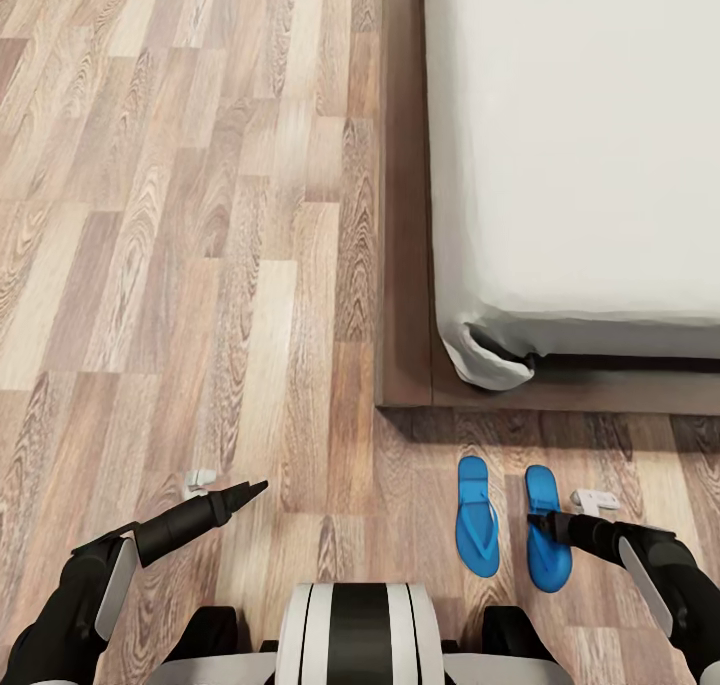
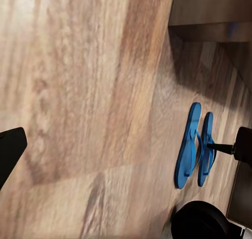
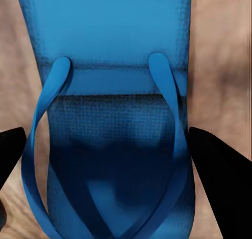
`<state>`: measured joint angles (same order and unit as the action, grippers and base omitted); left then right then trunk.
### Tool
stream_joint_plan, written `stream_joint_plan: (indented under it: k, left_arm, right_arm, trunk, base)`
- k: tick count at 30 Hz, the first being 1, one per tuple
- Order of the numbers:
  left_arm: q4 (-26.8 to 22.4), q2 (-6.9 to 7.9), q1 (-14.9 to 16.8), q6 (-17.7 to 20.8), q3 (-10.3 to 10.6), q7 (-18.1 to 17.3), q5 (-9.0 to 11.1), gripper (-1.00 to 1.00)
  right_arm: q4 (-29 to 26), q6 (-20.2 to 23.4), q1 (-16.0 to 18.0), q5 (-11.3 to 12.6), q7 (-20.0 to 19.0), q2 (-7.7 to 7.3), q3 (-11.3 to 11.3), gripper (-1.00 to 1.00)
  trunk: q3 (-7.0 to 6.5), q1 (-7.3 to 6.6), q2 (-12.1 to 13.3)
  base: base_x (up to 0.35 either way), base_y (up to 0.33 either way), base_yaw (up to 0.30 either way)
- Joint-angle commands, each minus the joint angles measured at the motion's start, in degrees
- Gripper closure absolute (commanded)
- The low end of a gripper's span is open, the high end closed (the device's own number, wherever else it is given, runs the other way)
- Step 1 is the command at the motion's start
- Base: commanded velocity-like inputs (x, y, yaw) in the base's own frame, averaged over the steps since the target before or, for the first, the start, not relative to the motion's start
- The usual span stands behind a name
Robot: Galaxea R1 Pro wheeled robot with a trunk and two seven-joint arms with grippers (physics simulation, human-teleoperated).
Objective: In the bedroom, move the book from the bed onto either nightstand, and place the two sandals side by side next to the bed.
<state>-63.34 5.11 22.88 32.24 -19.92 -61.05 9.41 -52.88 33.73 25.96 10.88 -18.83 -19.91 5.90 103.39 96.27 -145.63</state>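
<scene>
— Well, what sits at the left?

— First the left gripper [image 1: 262, 486], hanging over bare wood-plank floor [image 1: 150, 265]. From the head view its dark fingers come to one point, though they are spread open and hold nothing. A small white piece [image 1: 199, 479] lies on the floor just beside it.

— And the sandals?

— Both lie flat on the floor, parallel and close together with a narrow gap, just off the foot edge of the bed [image 1: 600, 145], near its corner. The left sandal [image 1: 476, 516] lies free, nothing touching it. The right sandal [image 1: 546, 528] has the right gripper [image 1: 532, 514] directly above it.

— Is that gripper spread or shut?

— Spread. In the right wrist view its two dark fingers [image 3: 220, 171] stand wide apart, one at each long side of the sandal's strap, with the blue sole and the V of the thong between them. They pinch nothing; whether the tips touch the sandal I cannot tell.

— Anything further right?

— Another small white piece [image 1: 594, 500] on the floor beside that sandal. The bed's pale mattress [image 1: 580, 165] sits on the dark brown frame [image 1: 405, 265]. The left wrist view shows the pair [image 2: 195, 144] side by side below the frame's corner.
</scene>
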Motion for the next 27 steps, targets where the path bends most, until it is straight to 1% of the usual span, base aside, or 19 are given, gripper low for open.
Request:
stream_joint_plan:
  k: [1, 7, 8, 9, 12, 23, 27]
  left_arm:
    - [0.1, -0.02, 0.1, 0.5, 0.0, -0.1, 0.2, -1.0]
    - [0.1, -0.02, 0.1, 0.5, 0.0, -0.1, 0.3, -1.0]
    - [0.1, -0.02, 0.1, 0.5, 0.0, -0.1, 0.3, -1.0]
    - [0.1, -0.02, 0.1, 0.5, 0.0, -0.1, 0.3, -1.0]
    - [0.1, -0.02, 0.1, 0.5, 0.0, -0.1, 0.3, -1.0]
    - [0.1, -0.02, 0.1, 0.5, 0.0, -0.1, 0.3, -1.0]
    - [0.1, -0.02, 0.1, 0.5, 0.0, -0.1, 0.3, -1.0]
  right_arm:
    - [-0.1, 0.3, 0.2, 0.1, -0.1, 0.06, 0.1, 1.0]
    - [-0.4, -0.4, 0.2, 0.0, -0.2, 0.05, 0.2, 1.0]
    - [-0.5, -1.1, 0.2, 0.1, -0.2, 0.05, 0.2, 1.0]
    - [-0.8, -3.9, 0.2, 0.1, -0.3, 0.05, 0.2, 1.0]
    - [-0.9, -5.2, 0.2, 0.1, -0.3, 0.05, 0.2, 1.0]
    - [-2.2, -5.8, 0.1, 0.1, -0.3, 0.05, 0.2, 1.0]
    - [-2.2, -5.8, 0.1, 0.1, -0.3, 0.05, 0.2, 1.0]
  trunk:
    - [0.02, 0.01, 0.0]
    - [0.02, 0.01, 0.0]
    - [0.02, 0.01, 0.0]
    - [0.02, 0.01, 0.0]
    - [0.02, 0.01, 0.0]
    - [0.02, 0.01, 0.0]
    - [0.91, 0.12, -0.1]
  base:
    - [0.0, 0.0, 0.0]
    - [0.0, 0.0, 0.0]
    - [0.0, 0.0, 0.0]
    - [0.0, 0.0, 0.0]
    - [0.0, 0.0, 0.0]
    - [0.0, 0.0, 0.0]
    - [0.0, 0.0, 0.0]
